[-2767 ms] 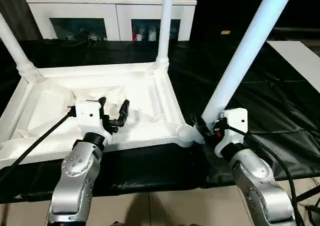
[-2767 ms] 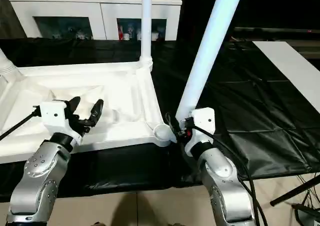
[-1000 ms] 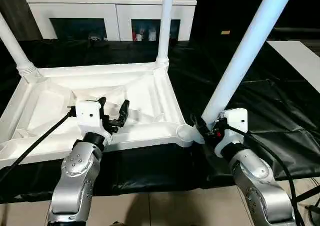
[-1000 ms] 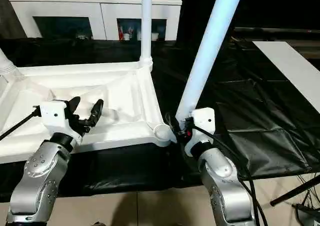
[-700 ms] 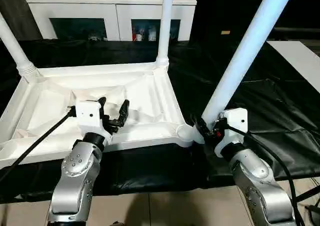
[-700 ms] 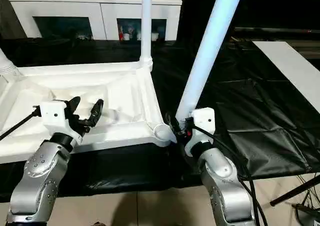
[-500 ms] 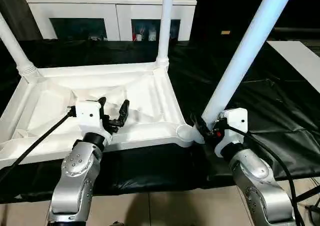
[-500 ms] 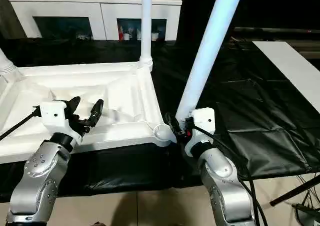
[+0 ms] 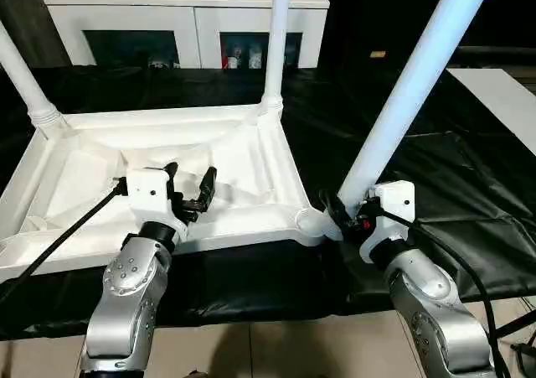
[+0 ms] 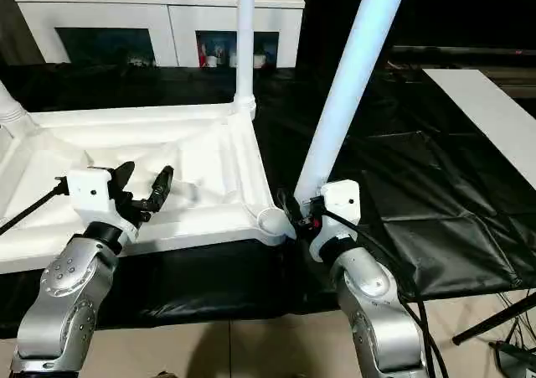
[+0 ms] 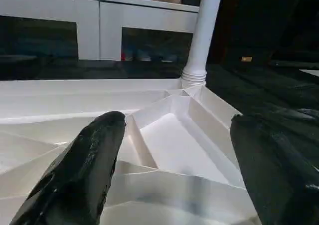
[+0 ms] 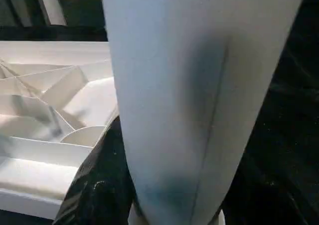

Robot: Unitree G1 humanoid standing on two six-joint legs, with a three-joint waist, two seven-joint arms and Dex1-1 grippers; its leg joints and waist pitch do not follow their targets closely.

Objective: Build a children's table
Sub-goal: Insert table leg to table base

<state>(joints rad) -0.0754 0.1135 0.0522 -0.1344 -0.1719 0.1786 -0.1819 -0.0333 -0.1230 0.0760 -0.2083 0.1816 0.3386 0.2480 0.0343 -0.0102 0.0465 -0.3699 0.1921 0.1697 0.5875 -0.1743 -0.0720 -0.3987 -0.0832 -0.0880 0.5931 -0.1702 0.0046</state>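
The children's table top lies upside down on black cloth, ribbed underside up. Two white legs stand in its far corner sockets, one at the left and one at the right. My right gripper is shut on the lower end of a third long leg, which leans up and to the right. Black fingers flank this leg. The leg's foot sits just right of the empty near-right socket, beside it and not in it. My left gripper hangs open over the top's near rim, holding nothing.
A white cabinet with glass doors stands behind the work surface. Black cloth covers the surface to the right, with a white board at its far right edge. Tiled floor shows below the near edge.
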